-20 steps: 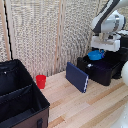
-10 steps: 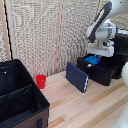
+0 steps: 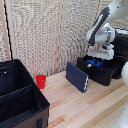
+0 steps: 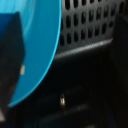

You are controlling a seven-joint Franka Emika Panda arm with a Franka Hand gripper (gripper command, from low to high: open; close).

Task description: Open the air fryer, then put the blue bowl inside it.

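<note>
The air fryer (image 3: 106, 74) stands black and boxy at the exterior view's right, its drawer pulled out. My gripper (image 3: 96, 60) hangs just over the drawer, partly open by the blue bowl (image 3: 94, 64), which sits low in the drawer's opening. In the wrist view the blue bowl (image 4: 42, 45) fills one side beside a dark finger (image 4: 10, 45), with the perforated basket (image 4: 90, 22) right behind it. The air fryer handle is hidden from view.
A dark blue flat slab (image 3: 77, 76) leans upright right in front of the drawer. A small red cup (image 3: 41, 81) stands on the wooden table (image 3: 85, 107). A big black fabric case (image 3: 20, 100) fills the exterior view's lower left.
The arm has swung toward the exterior view's left and come down, carrying the blue bowl lower into the open drawer.
</note>
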